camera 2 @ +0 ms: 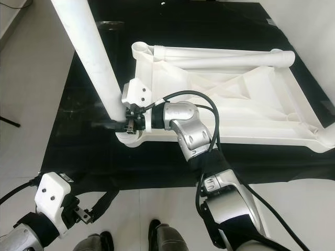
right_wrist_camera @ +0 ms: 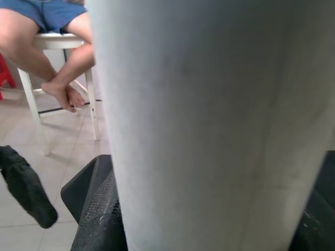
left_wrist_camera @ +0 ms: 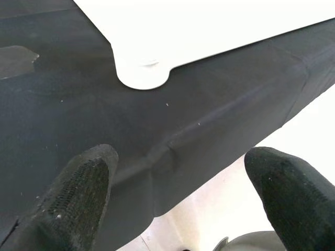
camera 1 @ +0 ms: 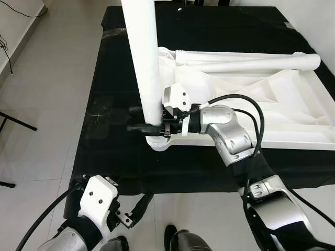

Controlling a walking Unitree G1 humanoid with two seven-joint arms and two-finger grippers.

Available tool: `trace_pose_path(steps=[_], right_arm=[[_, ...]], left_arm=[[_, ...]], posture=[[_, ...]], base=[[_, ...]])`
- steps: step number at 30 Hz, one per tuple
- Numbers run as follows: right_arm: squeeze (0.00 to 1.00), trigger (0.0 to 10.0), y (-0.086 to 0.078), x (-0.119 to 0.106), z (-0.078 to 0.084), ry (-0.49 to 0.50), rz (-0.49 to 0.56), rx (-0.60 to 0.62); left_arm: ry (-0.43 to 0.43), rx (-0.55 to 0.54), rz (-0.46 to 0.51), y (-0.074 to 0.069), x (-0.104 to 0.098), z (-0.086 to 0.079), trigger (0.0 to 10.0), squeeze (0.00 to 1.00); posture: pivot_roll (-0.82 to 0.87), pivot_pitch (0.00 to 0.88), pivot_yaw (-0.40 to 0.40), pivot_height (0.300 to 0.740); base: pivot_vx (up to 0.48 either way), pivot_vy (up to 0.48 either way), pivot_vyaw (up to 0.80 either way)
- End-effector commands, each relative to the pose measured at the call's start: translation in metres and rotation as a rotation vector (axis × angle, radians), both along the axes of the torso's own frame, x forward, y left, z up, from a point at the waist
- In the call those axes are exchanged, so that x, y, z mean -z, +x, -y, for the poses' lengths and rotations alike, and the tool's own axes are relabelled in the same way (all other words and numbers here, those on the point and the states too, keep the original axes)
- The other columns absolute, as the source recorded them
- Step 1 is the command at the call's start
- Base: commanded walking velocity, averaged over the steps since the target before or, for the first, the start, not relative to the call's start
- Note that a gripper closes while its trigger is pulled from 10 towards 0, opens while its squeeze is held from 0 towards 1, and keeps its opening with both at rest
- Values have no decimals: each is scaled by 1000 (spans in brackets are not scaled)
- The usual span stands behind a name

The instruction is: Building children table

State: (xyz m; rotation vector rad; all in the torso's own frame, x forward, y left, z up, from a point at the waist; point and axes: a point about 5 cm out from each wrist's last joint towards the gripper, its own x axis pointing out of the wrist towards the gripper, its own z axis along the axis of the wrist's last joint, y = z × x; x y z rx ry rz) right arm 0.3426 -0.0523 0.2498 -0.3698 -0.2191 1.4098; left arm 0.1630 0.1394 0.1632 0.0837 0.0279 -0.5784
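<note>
Tabletop [camera 2: 246, 99] lies upside down on a black cloth [camera 1: 110, 130] on a work table, so its corner sockets face up. My right jaws [camera 1: 148, 119] grip a white leg [camera 1: 146, 57] upright in the near corner socket [camera 2: 127, 138]. My left jaws [camera 1: 137, 209] hang open, idle.

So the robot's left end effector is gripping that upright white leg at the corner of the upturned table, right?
Not quite: the right end effector grips the upright leg at the table corner, as the left eye view shows. The left end effector hangs open by the work table's near edge.
</note>
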Motion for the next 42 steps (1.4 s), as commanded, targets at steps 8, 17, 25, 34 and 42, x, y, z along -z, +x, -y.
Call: trace_pose_path(steps=[8,17,25,34,42], right_arm=[[0,10000,11,19,24,-108,-66,70],[0,10000,20,13,25,-128,-14,123],[0,10000,25,6,28,-121,6,146],[0,10000,34,2,28,-112,46,238],[0,10000,39,-13,27,52,-20,281]], left_arm=[[-5,3,-11,-2,3,1,10000,0],[-3,5,-8,-3,3,1,10000,0],[-3,4,-5,-2,3,1,10000,0],[-3,5,-3,-2,2,1,10000,0],[-5,3,-3,-2,1,1,10000,0]], posture=[[-182,337,-92,740],[-182,338,-92,740],[-182,346,-92,740],[-181,351,-95,740],[-181,351,-94,740]], base=[[0,0,0],[0,0,0],[0,0,0],[0,0,0],[0,0,0]])
